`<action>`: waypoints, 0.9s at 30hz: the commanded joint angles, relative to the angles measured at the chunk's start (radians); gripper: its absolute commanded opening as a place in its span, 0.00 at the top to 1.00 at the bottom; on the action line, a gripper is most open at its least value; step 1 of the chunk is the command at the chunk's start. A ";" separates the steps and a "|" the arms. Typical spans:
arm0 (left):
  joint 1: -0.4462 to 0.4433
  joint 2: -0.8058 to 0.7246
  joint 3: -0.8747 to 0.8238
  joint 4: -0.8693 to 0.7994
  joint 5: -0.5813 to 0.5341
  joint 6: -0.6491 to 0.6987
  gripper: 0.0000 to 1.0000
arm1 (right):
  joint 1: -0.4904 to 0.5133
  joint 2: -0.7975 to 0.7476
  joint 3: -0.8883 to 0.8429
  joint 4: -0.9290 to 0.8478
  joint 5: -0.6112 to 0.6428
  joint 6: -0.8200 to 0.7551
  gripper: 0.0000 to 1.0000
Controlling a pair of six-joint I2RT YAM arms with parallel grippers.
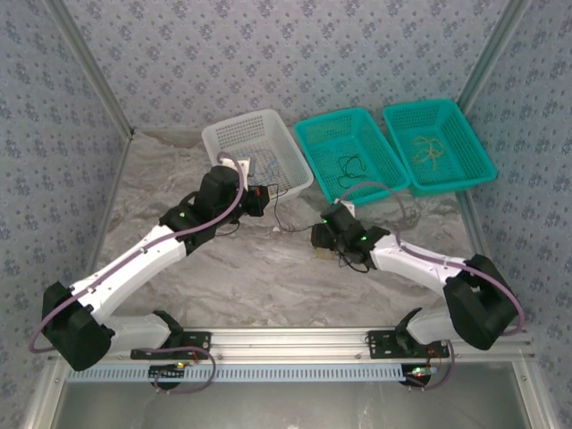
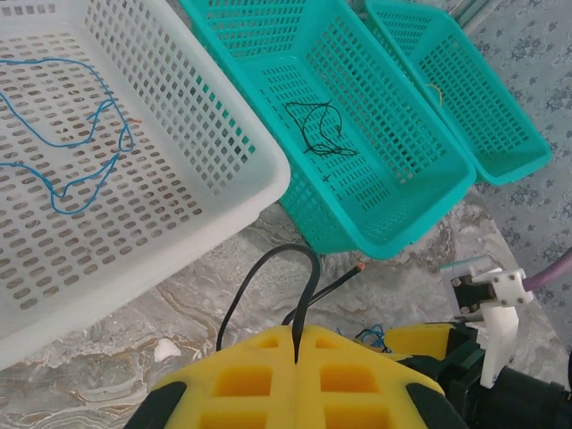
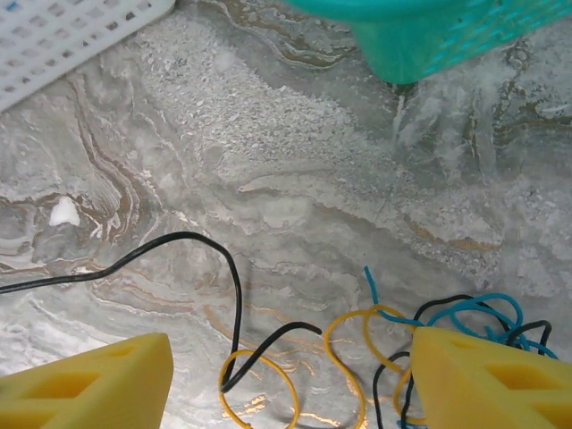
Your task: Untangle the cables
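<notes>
Observer 1: left gripper (image 2: 297, 344) pinched shut on black cable (image 2: 268, 261). Right gripper (image 3: 286, 380) has its jaws wide and empty, low over tangle (image 3: 393, 326) of yellow, black and blue wire on table (image 3: 295, 134).
Observer 2: I'd keep the left firm, close the right on one yellow loop (image 3: 259, 386), and draw apart slowly. White basket (image 2: 268, 170) sits just beyond.

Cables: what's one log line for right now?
left pincer: shut on black cable | right pincer: open over tangle on table | white basket: blue cable inside
</notes>
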 commanded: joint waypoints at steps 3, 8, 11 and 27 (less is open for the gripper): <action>0.014 0.003 0.024 0.019 0.012 0.010 1.00 | 0.070 0.036 0.046 -0.090 0.123 0.011 0.32; 0.023 0.006 0.024 0.019 0.009 0.002 1.00 | 0.094 0.094 0.051 -0.073 0.025 -0.100 0.34; 0.028 0.006 0.021 0.020 0.008 -0.007 1.00 | 0.104 0.135 0.060 -0.091 0.026 -0.113 0.37; 0.102 -0.085 0.001 -0.075 -0.158 -0.076 1.00 | 0.100 0.250 0.109 -0.242 0.203 0.013 0.94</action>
